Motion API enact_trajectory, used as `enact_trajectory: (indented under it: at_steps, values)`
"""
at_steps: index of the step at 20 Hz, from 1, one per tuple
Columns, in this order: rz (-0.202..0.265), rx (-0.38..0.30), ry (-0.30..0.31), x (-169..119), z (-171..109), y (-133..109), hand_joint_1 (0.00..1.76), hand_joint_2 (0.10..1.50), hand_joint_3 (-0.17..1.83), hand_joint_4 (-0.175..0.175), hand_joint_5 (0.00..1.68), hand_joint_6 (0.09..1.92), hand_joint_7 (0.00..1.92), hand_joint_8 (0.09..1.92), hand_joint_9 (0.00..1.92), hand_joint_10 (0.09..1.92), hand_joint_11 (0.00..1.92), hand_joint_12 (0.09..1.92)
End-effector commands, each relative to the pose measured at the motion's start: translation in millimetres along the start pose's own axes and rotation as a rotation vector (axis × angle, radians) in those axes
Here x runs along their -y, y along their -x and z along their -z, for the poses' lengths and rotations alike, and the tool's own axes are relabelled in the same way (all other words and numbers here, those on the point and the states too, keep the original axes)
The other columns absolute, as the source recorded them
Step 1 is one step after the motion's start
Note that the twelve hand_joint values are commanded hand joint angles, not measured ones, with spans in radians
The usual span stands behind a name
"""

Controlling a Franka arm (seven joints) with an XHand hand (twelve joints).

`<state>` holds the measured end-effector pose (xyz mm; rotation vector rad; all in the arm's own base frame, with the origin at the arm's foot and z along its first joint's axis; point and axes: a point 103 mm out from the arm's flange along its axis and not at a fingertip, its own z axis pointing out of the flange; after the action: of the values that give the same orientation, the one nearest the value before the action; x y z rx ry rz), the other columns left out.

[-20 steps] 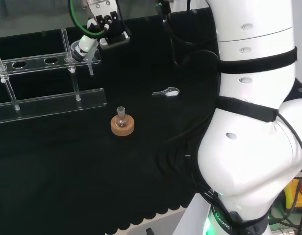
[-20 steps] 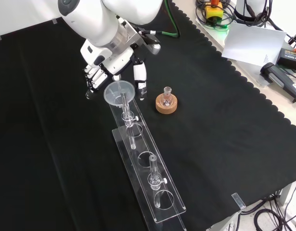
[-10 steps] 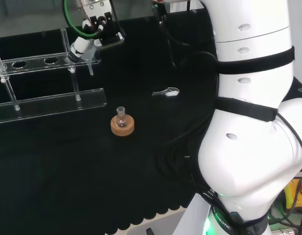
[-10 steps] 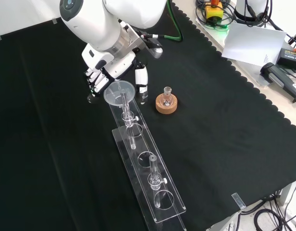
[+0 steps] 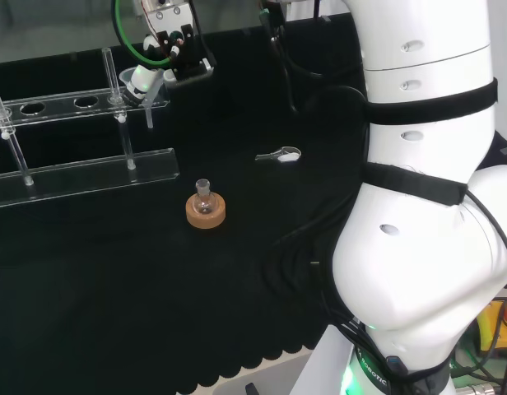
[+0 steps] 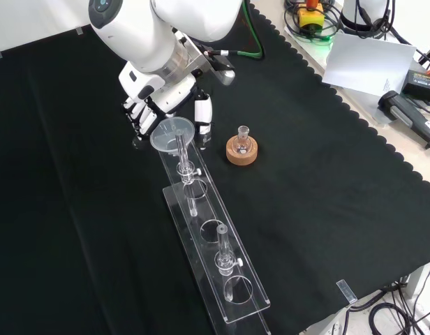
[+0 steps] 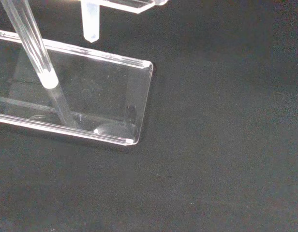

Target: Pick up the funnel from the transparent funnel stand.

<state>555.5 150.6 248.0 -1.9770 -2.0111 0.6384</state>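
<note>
— Hand: is it gripping the funnel?
— Fingers and thumb curl either side of the bowl, but contact is hard to make out. The funnel sits in the end hole of the clear stand.
— Any change?
— The hand has edged closer to the bowl.
— Anything else?
— The front view shows the rim; the wrist view shows the funnel's stem tip above the stand's base.

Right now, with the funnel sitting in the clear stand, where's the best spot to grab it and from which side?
Probably the funnel cone, just under its wide rim, approached from the stand's open end where the hand is. The stem hangs through the top hole, so lift straight up.
</note>
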Motion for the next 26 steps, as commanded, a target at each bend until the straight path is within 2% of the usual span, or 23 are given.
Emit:
enact_trajectory:
  at_steps: [1,13,20,26]
  values:
    - [-0.004,-0.011,0.024,-1.4,-0.1,-1.0,0.49,0.76,0.03,-0.030,0.41,0.09,0.54,0.51,0.28,0.74,0.00,1.22]
    - [-0.023,-0.058,0.146,-0.7,3.4,-2.8,0.63,0.80,0.06,0.003,0.61,0.09,0.77,0.49,0.49,0.62,0.00,1.31]
    - [-0.025,-0.102,0.224,2.7,4.3,-1.1,0.68,0.81,0.07,0.011,0.64,0.09,0.81,0.49,0.55,0.58,0.00,1.35]
    - [-0.013,-0.106,0.277,8.2,15.7,3.6,0.71,0.81,0.08,0.017,0.66,0.09,0.83,0.49,0.57,0.56,0.00,1.37]
